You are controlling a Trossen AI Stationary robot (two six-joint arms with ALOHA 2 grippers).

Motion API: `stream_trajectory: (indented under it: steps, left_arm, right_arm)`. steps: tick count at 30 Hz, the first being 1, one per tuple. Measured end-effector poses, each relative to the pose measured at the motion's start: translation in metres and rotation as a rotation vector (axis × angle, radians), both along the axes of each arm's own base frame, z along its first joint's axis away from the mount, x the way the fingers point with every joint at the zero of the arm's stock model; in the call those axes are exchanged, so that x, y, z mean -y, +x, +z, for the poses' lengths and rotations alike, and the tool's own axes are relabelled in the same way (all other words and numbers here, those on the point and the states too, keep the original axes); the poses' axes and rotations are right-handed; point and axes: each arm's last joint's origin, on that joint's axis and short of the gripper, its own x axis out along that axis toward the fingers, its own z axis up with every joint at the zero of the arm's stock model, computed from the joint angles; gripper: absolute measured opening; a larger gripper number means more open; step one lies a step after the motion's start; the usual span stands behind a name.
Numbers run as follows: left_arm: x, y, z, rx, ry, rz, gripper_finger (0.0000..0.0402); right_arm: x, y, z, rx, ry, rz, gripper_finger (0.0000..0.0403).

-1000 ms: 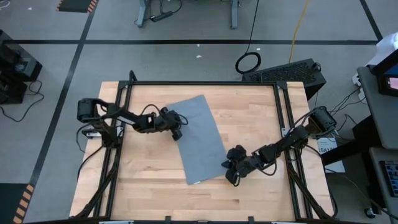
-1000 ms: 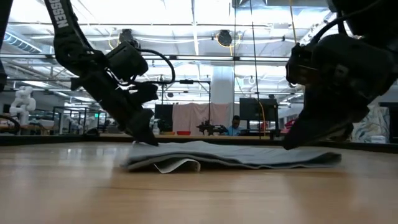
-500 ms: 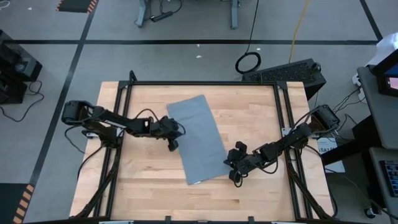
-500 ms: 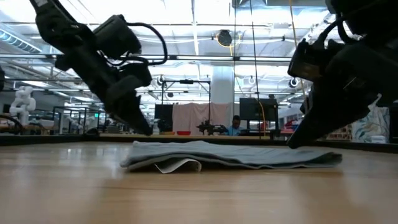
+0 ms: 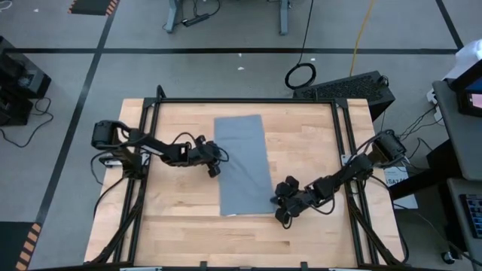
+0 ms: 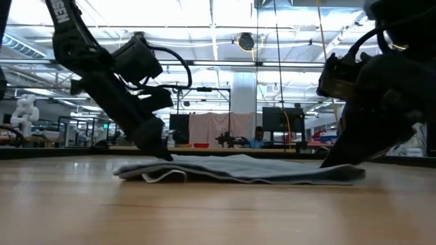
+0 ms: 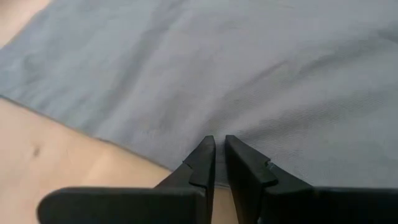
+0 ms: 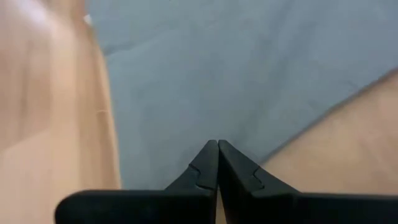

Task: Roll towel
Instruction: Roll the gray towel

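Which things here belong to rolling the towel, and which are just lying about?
Part of the job:
- towel, flat on the wooden table
- left gripper, at the towel's left edge
- right gripper, at its right edge

Just lying about:
- cable coil on the floor
- black case behind the table

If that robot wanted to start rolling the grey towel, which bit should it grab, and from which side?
Probably a short end of the towel, most likely the near one, where the low view shows the edge curling slightly off the wooden table. The cloth lies flat and long, so a hand coming in low from beyond that end could pinch the raised edge. The left hand and right hand sit at its long sides.
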Motion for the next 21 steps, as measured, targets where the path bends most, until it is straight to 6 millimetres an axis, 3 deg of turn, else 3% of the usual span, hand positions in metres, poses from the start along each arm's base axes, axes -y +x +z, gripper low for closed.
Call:
stream_trajectory:
  steps: [8,12,16,21]
  left_arm:
    - [-0.009,0.006,0.005,0.057,0.015,-0.102,0.0044]
    - [-0.003,0.009,0.016,0.098,-0.042,-0.158,0.0044]
    - [0.017,0.01,0.031,0.164,-0.098,-0.251,0.0044]
    - [0.058,0.009,0.041,0.204,-0.145,-0.37,0.0044]
  right_arm:
    - [-0.004,0.004,0.006,0.094,0.034,-0.06,0.0002]
    - [-0.005,0.004,0.01,0.109,-0.097,0.072,0.0002]
    - [-0.011,-0.001,0.014,0.101,-0.277,0.273,0.0002]
    - [-0.024,-0.009,0.014,0.09,-0.451,0.595,0.0009]
